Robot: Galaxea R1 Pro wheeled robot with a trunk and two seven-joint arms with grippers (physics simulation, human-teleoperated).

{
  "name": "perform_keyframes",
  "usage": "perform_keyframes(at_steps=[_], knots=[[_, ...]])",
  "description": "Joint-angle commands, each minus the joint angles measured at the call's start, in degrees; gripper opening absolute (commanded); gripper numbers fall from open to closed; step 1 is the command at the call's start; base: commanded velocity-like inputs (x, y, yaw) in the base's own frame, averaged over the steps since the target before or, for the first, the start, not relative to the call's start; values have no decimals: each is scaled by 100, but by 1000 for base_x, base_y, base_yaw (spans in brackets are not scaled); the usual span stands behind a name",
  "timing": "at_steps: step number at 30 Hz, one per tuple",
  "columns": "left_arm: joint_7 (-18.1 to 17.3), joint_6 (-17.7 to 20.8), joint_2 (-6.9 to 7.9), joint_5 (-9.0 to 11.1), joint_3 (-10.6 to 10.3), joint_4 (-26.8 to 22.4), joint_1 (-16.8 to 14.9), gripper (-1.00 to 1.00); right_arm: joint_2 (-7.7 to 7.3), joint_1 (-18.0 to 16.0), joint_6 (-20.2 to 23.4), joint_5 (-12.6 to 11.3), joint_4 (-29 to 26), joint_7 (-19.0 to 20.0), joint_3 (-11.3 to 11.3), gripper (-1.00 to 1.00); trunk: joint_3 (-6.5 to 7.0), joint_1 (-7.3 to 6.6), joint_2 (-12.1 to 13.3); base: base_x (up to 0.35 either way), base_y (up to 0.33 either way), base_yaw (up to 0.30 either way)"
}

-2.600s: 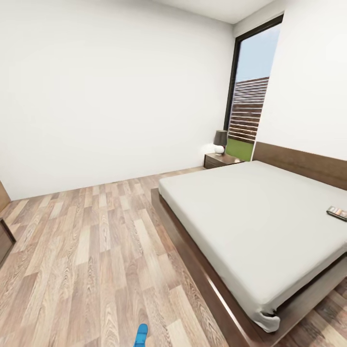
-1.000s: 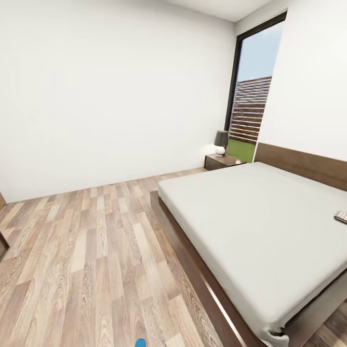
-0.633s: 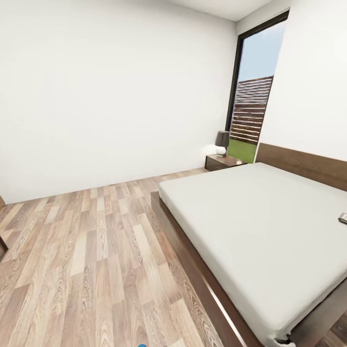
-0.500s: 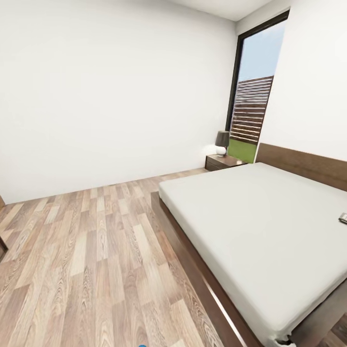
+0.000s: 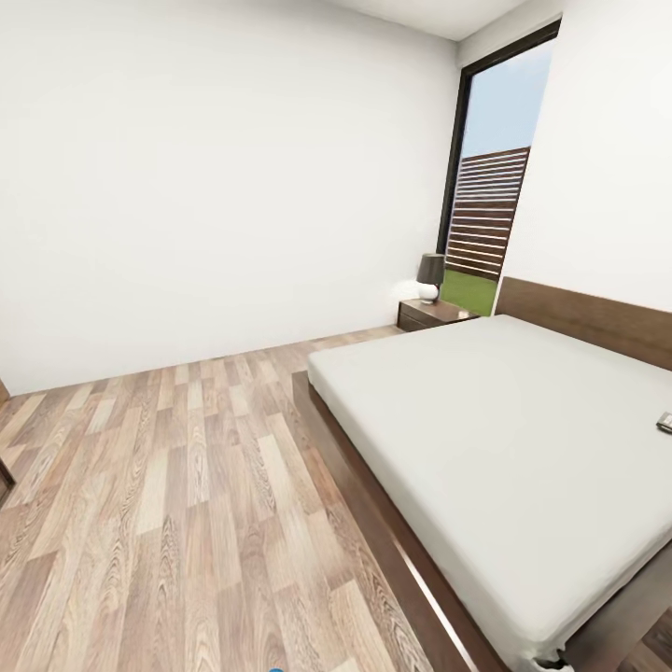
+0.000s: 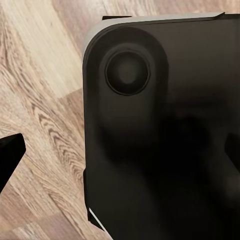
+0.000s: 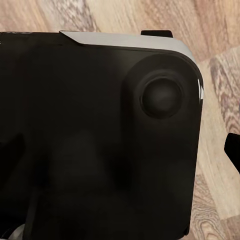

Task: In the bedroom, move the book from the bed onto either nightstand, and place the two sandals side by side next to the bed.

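The bed (image 5: 504, 439), a light grey mattress on a dark wooden frame, takes up the right half of the head view. At that view's right edge a corner of the book (image 5: 665, 422) lies on the mattress. A nightstand (image 5: 434, 313) stands beside the headboard in the far corner. A thin blue sliver of one sandal (image 5: 273, 669) shows on the floor at the bottom edge. In the wrist views my left gripper (image 6: 120, 155) and right gripper (image 7: 120, 150) hang over the floor. Their dark fingertips (image 6: 9, 156) (image 7: 233, 150) sit far apart with nothing between them.
A small lamp (image 5: 429, 275) stands on the nightstand. Behind it is a tall black-framed window (image 5: 490, 177). Wood-plank floor (image 5: 187, 485) stretches left of the bed to the white wall. The black robot body (image 6: 165, 135) blocks much of both wrist views.
The camera has crept forward and turned slightly. The sandal has slid down to the bottom edge and the book out to the right edge. In the last half second nothing has visibly changed.
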Motion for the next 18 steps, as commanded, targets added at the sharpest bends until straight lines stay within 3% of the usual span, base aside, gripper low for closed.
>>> perform_keyframes(at_steps=[1, 18], knots=[[5, -9, 0, 4, -2, -8, 3, 100, 2, -1, -1, -1, -3, -5, 2, 100, -4, 0, -2, 3, 2, 0], [4, -9, 2, 4, -9, -8, 3, 100, 7, 0, -1, -1, -3, -5, -3, 100, -4, 0, -2, 1, 38, -9]])
